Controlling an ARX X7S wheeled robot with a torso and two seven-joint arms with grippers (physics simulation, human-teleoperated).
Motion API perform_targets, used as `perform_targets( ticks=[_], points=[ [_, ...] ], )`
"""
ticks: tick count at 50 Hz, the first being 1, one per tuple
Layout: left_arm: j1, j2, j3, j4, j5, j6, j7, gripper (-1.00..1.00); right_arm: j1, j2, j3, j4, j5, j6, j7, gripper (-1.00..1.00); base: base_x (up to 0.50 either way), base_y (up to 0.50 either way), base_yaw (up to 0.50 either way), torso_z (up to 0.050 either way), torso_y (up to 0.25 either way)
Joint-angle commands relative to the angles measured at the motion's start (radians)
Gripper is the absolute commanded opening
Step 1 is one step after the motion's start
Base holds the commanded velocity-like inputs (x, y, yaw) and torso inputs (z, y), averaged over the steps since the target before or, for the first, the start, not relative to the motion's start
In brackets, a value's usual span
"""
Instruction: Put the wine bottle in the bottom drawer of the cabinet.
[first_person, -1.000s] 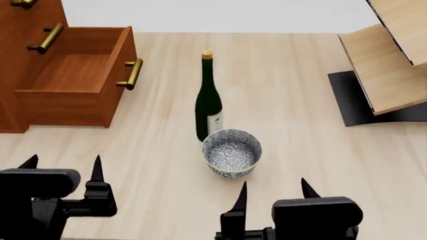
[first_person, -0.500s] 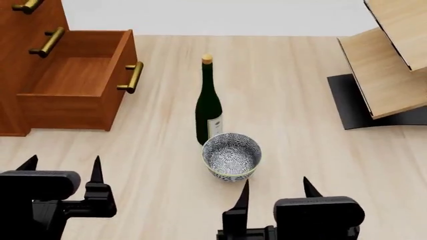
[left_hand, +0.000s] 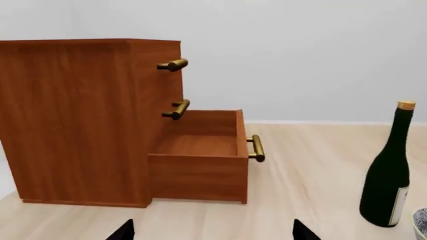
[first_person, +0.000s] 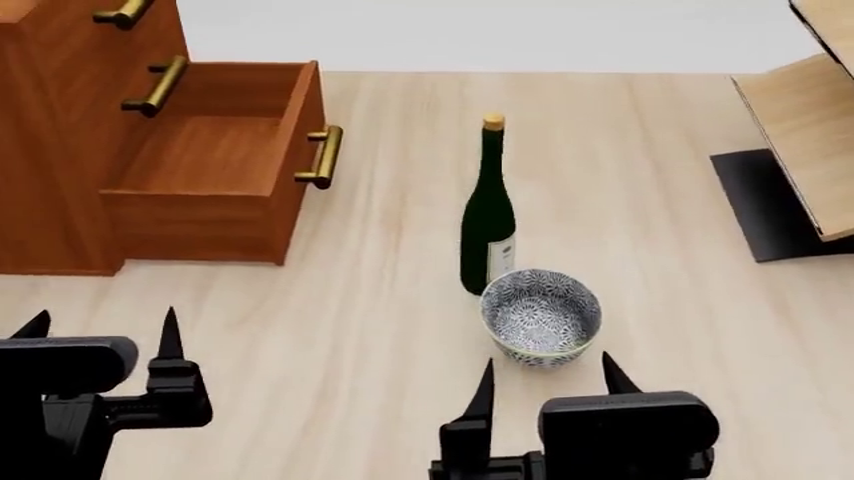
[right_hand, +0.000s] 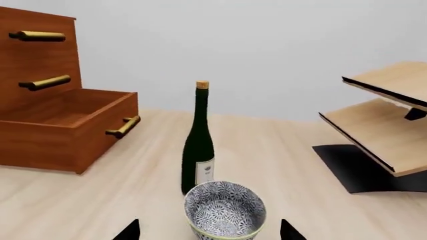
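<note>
The wine bottle (first_person: 489, 210), dark green with a tan cork and white label, stands upright on the floor at centre; it also shows in the left wrist view (left_hand: 389, 172) and right wrist view (right_hand: 199, 145). The cabinet (first_person: 60, 130) stands at the far left with its bottom drawer (first_person: 214, 170) pulled open and empty, also seen in the left wrist view (left_hand: 200, 162) and right wrist view (right_hand: 63, 127). My left gripper (first_person: 100, 335) is open and empty, near the front left. My right gripper (first_person: 545, 378) is open and empty, just in front of the bowl.
A blue-patterned white bowl (first_person: 539, 315) sits right in front of the bottle, touching or nearly so, also in the right wrist view (right_hand: 225, 210). A pale wood rack on a black base (first_person: 801, 150) stands at the right. The two upper drawers are closed.
The view has shifted left: cabinet, bottle and bowl all sit further right in the frame. Both grippers stay open and low at the front.
</note>
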Motion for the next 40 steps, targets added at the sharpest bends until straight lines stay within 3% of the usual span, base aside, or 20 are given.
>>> perform_targets(
  ticks=[1,25,40],
  points=[
    [-0.004,-0.014,-0.01,-0.007,-0.01,0.004,-0.011,1.0,0.004,0.008,-0.011,0.005,0.011,-0.003,0.009,1.0,0.03,0.32,0.0,0.0,0.0],
    [-0.016,-0.038,-0.005,-0.041,0.007,0.021,-0.044,1.0,0.016,0.021,-0.017,0.027,0.044,-0.023,0.021,1.0,0.04,0.31,0.0,0.0,0.0],
    [-0.015,-0.046,0.001,-0.035,-0.004,0.025,-0.048,1.0,0.016,0.03,-0.021,0.04,0.064,-0.04,0.023,1.0,0.18,0.01,0.0,0.0,0.0]
  ],
)
